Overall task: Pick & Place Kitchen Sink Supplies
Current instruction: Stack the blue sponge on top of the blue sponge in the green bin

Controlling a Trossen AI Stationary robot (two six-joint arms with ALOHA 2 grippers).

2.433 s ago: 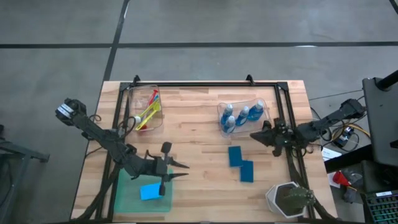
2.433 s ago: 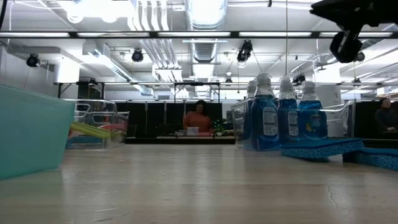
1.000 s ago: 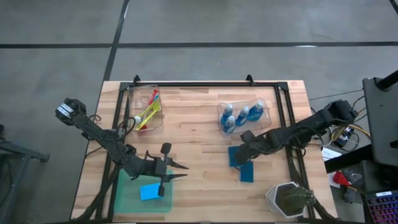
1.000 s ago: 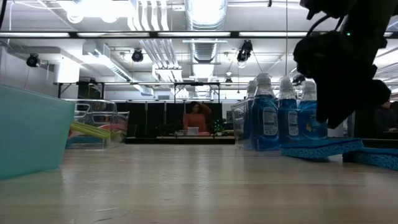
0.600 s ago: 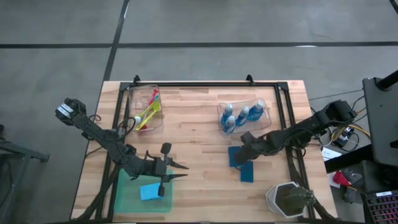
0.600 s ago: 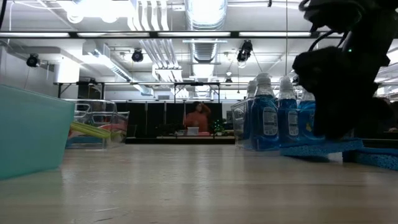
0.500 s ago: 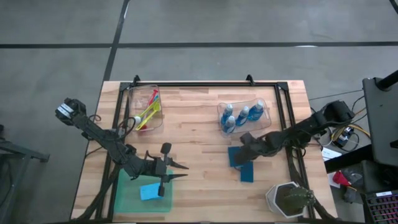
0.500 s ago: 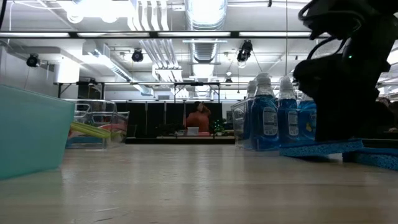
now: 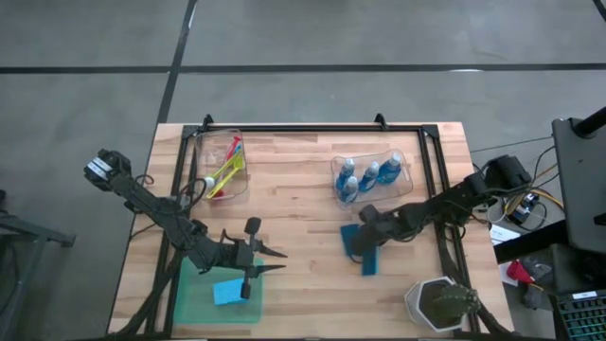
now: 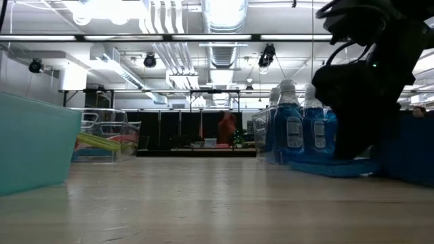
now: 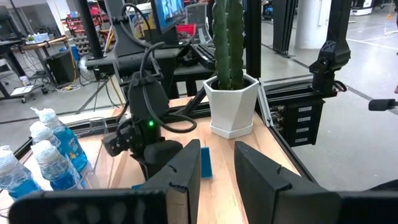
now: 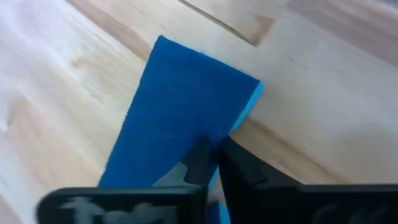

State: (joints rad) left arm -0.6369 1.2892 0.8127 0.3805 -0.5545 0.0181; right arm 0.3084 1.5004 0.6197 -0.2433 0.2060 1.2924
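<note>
Fingers of the right gripper [image 12: 211, 163] are seen pinched close together on the edge of a blue sponge [image 12: 177, 118], which is lying on the wooden table [image 9: 294, 204]. Just beside that gripper [image 9: 363, 248], on the side away from the bottles, a second sponge [image 9: 369, 264] is seen on edge, partly hidden by the arm. Just beyond the gripper, a clear bin [image 9: 371, 176] is found with four blue bottles [image 9: 368, 175] standing in it. Near the arm, toward the table's corner, a white pot [image 9: 436, 303] with a cactus is set.

Well apart from the right gripper, at the other side of the table, the left gripper [image 9: 268, 260] is held over the edge of a green tray [image 9: 194, 298]; its fingers [image 11: 180, 174] are parted with a narrow gap and nothing is held between them. A light blue sponge [image 9: 227, 292] is lying in the tray directly beside it. Farther off from the left gripper, a second clear bin [image 9: 223, 166] is seen holding the brushes [image 9: 225, 171], yellow-green and pink.
</note>
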